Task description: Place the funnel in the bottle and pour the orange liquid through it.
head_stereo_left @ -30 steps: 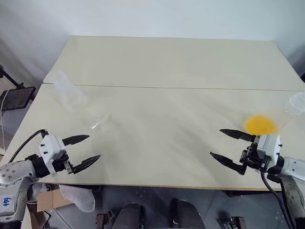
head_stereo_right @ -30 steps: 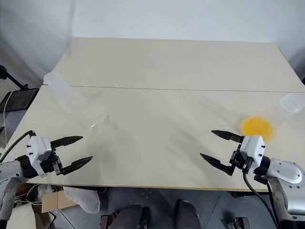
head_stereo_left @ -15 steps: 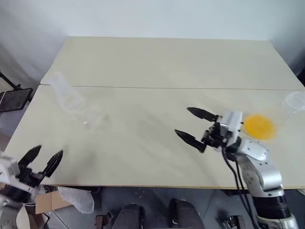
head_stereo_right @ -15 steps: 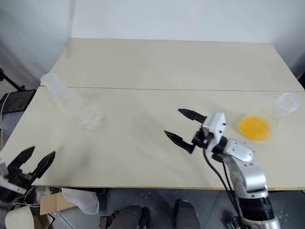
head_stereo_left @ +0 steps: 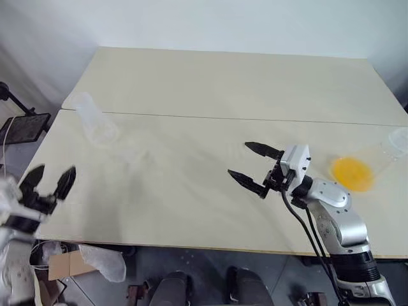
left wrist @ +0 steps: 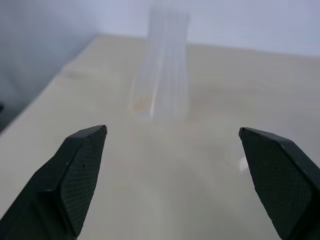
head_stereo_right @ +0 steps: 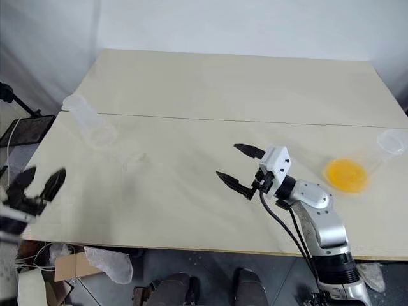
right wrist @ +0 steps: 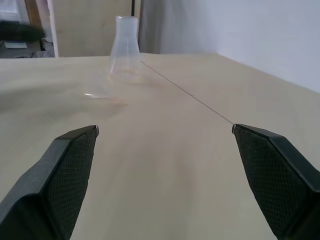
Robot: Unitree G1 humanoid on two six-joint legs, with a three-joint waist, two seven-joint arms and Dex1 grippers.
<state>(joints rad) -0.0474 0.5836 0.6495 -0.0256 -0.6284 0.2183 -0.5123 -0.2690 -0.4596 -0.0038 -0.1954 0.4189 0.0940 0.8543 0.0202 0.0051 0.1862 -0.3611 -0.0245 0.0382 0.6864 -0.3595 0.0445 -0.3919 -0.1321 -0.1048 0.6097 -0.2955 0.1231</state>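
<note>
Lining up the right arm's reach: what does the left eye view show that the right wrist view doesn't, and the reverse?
Left eye view adds: the orange liquid in its clear flask near the table's right edge, and the left gripper, open, by the left edge.
Right wrist view adds: a wooden panel behind the bottle.
Both: the bottle upright by the table seam, the funnel lying near it (faint from the head), the right gripper open and empty, and the table.
</note>
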